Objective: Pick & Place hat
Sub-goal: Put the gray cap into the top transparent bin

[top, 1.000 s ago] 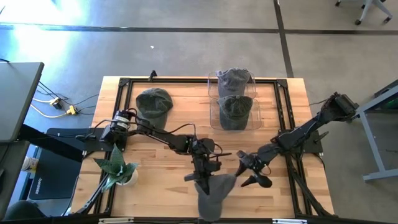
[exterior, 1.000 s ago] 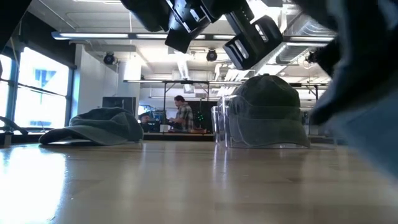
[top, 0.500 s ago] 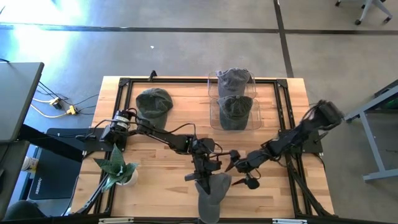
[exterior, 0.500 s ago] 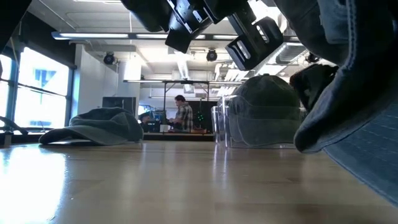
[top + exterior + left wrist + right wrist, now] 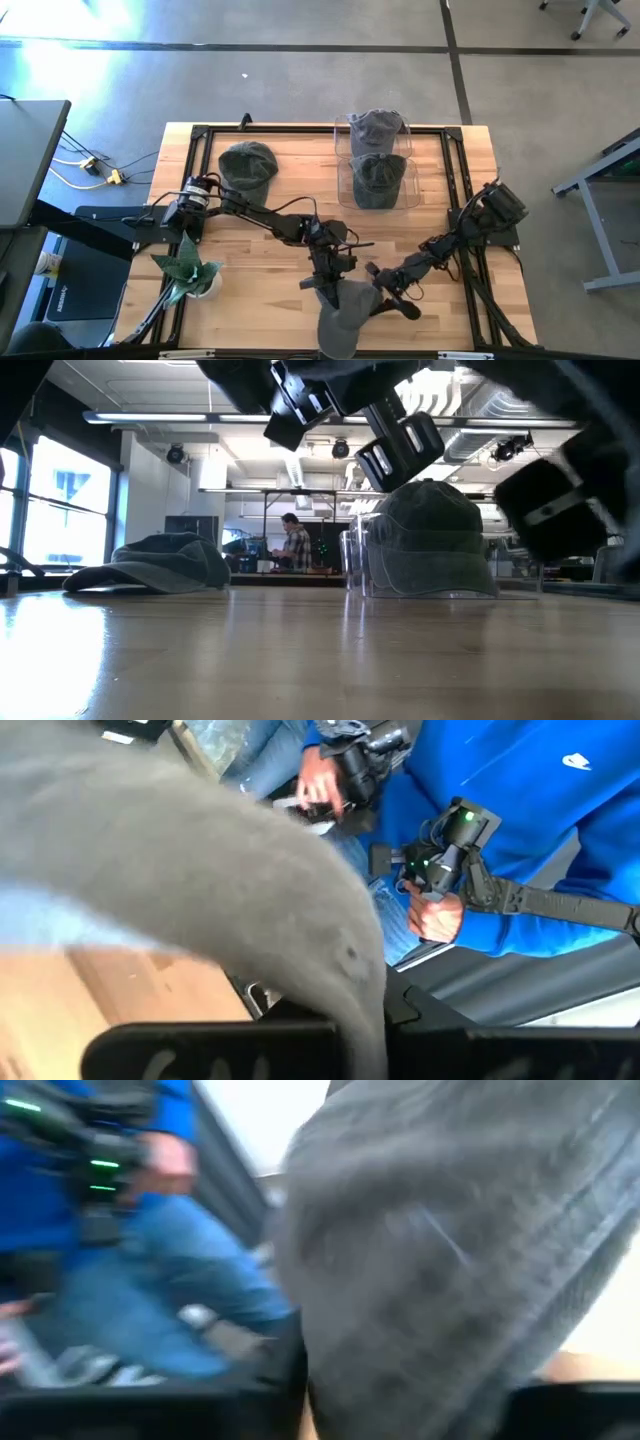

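Note:
A grey hat (image 5: 341, 312) hangs at the table's near edge, under my left gripper (image 5: 327, 283), which is shut on it. In the left wrist view the grey hat (image 5: 200, 870) fills the space above the fingers. My right gripper (image 5: 388, 291) stands open against the hat's right side, and the grey hat (image 5: 450, 1260) looms close in its wrist view. A dark green hat (image 5: 247, 166) lies brim-down on the far left of the table. Two more hats (image 5: 378, 178) sit in a clear holder (image 5: 410, 190). My left gripper pinches the grey hat at its far edge (image 5: 334, 292), held nearly level. The hat hangs below the fingers, and its lower end (image 5: 338, 343) reaches past the table's near edge. My right gripper stands at the hat's right side (image 5: 372, 298); whether it touches, I cannot tell.
A potted plant (image 5: 188, 268) stands at the table's near left. The clear holder (image 5: 365, 565) with hats is at the far middle. A person in blue (image 5: 520, 810) stands beyond the near edge holding controllers. Bare wood (image 5: 260, 265) lies between the green hat and the grippers.
My right gripper has swung from the table's right toward the left and near edge, closing in on the grey hat's right side, and its arm has folded in. My left gripper has kept its hold. In the low view the hat has left the picture's right side.

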Controlling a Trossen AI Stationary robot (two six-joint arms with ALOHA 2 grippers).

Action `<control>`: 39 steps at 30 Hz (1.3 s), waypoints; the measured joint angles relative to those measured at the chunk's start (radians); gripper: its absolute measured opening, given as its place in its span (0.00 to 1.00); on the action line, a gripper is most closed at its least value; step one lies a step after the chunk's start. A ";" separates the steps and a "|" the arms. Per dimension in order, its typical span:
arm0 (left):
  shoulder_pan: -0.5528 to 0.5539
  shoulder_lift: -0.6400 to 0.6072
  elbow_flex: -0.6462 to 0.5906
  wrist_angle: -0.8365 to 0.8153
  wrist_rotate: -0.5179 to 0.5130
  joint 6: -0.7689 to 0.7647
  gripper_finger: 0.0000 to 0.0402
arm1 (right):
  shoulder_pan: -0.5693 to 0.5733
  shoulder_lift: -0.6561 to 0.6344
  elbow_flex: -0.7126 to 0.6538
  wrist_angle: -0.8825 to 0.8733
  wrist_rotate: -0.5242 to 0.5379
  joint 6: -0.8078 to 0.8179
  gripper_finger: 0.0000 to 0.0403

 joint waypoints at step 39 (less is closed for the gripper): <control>-0.054 0.000 0.001 -0.202 -0.173 0.366 0.03 | -0.018 -0.365 -0.001 -0.306 -0.253 0.279 0.01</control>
